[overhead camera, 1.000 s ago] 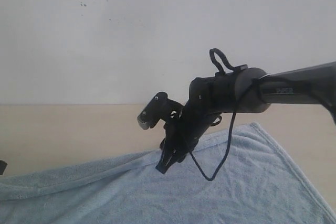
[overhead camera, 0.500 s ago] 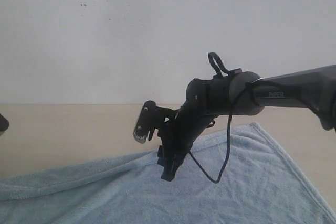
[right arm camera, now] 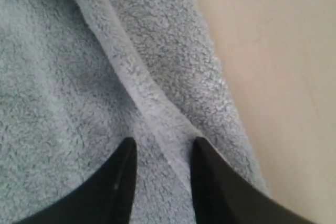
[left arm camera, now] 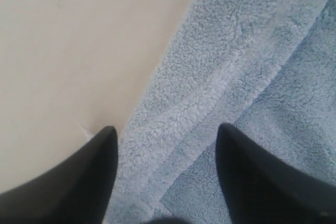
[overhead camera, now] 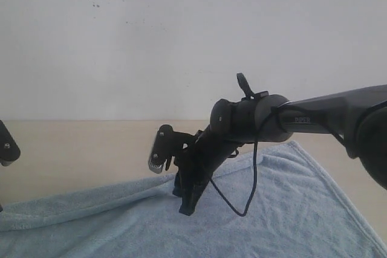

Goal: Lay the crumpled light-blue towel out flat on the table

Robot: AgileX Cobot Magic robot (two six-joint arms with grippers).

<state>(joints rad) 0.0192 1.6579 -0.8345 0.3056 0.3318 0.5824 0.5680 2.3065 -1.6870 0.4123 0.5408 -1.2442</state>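
Lowered since before onto the pale-blue fluffy terry towel (right arm camera: 52, 77) on the light-beige bench (right arm camera: 283, 77), the right claw (right arm camera: 164, 141) straddles its hem, narrowly parted; left claw (left arm camera: 167, 127) spread wide.

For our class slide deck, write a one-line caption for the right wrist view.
Right arm's jaws stand apart over a ridge near the towel's edge, beige table alongside.

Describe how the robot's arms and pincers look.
The right arm is a matte black tube with rounded joints, faint pale lettering and a thin black cable looping loose. The right pincer and left pincer each have two black tapering tips.
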